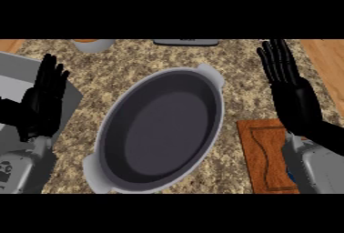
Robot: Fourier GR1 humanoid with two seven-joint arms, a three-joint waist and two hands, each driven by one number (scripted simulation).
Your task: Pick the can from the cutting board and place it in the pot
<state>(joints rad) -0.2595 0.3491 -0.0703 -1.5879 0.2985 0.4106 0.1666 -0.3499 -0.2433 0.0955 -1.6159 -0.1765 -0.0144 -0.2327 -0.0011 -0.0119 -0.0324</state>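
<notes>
The main risk here is the reach itself. The can shows only, if at all, as a small blue patch (pixel 290 173) at the right edge of the cutting board (pixel 262 154), tucked under the right forearm, and I cannot say for sure that it is the can. A grasp aimed at something so hidden could close beside it or knock it over, and if it tips it may roll off the board onto the bench (pixel 255 91). The pot (pixel 212 75) lies just left of the board. It is oval and tilted across the middle of the bench, with nothing in it. A carry that comes in low could catch its pale rim or near handle and shift it, so the lift would need height before crossing. The right hand (pixel 295 98) is held up at the view's right, beyond the far end of the board, with fingers straight and spread; it holds nothing and touches nothing. The left hand (pixel 37 107) rests at the view's left, likewise open with fingers up, empty and well apart from the pot.
</notes>
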